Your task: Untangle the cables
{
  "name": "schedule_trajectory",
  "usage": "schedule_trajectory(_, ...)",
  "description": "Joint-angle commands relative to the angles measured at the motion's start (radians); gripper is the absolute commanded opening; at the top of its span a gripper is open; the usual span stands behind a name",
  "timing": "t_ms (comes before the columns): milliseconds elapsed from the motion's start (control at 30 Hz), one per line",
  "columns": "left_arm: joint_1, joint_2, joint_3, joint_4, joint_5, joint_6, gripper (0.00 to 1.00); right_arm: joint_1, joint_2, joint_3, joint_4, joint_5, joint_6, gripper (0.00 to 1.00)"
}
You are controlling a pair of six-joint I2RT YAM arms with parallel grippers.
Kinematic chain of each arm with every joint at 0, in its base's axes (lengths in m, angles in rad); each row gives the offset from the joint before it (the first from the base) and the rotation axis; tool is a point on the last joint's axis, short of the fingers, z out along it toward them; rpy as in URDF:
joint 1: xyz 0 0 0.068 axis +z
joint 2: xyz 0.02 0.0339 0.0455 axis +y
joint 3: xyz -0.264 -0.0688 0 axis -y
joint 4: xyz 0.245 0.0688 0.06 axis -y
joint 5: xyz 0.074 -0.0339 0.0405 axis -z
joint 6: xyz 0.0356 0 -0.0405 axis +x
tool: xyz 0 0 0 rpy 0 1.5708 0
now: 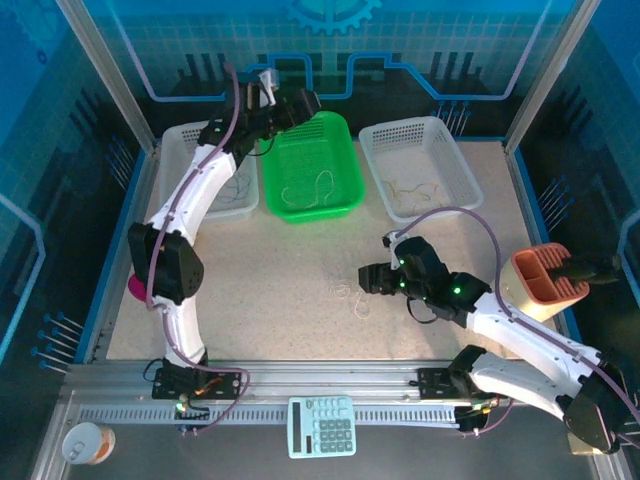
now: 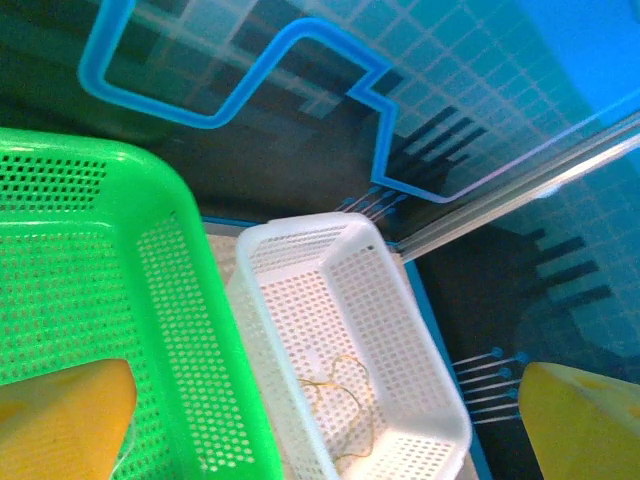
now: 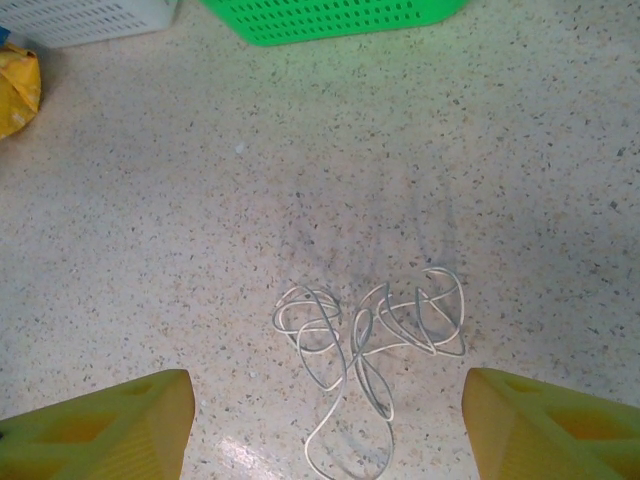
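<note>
My right gripper (image 3: pixel 325 425) is spread and empty; the tangled cables (image 3: pixel 362 338) lie on the worktop (image 3: pixel 200 200) just ahead, centred in its opening — loops strung side to side. My left gripper (image 1: pixel 303 103), also spread, hovers well apart, by the green basket (image 1: pixel 310 212).

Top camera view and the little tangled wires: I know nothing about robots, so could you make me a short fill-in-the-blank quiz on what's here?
1. At the far edge of the speckled table stand ____ perforated plastic baskets.
2. The middle basket, between the left white basket and the right white basket, is coloured ____.
3. The tangle of thin whitish cables lies on the table between the right gripper's yellow fingers, so that gripper is ____, not shut.
Missing words: three; green; open.
</note>
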Motion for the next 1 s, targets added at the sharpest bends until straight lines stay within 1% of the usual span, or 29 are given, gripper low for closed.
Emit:
schedule_trajectory(0,-0.018,-0.146,-0.119,0.043,0.057,-0.031,0.99,-0.012,0.024,0.032,-0.012,-0.011,-0.007,0.72)
schedule_trajectory(133,-0.058,-0.327,-0.412,0.156,0.059,-0.066,0.99,-0.005,0.056,0.026,-0.016,-0.023,0.0,0.71)
schedule_trajectory(300,-0.112,-0.543,-0.754,0.228,0.039,-0.103,0.99,0.034,0.078,-0.001,-0.008,-0.028,0.026,0.68)
schedule_trajectory(433,-0.164,-0.709,-0.977,0.254,-0.035,-0.133,0.99,0.079,0.097,-0.038,0.019,-0.021,0.049,0.68)
schedule_trajectory(533,-0.205,-0.794,-1.107,0.283,-0.083,-0.173,0.99,0.092,0.128,-0.035,0.033,-0.005,0.036,0.68)
schedule_trajectory(633,-0.214,-0.837,-1.18,0.303,-0.098,-0.21,0.99,0.094,0.175,-0.004,0.028,0.017,-0.015,0.68)
schedule_trajectory(700,-0.214,-0.85,-1.194,0.297,-0.108,-0.21,0.99,0.094,0.215,0.028,0.01,0.033,-0.057,0.69)
schedule_trajectory(833,-0.214,-0.853,-1.175,0.281,-0.108,-0.204,0.99,0.094,0.295,0.071,-0.007,0.051,-0.11,0.68)
schedule_trajectory(967,-0.214,-0.851,-1.164,0.277,-0.109,-0.204,0.99,0.093,0.353,0.088,0.022,0.041,-0.12,0.67)
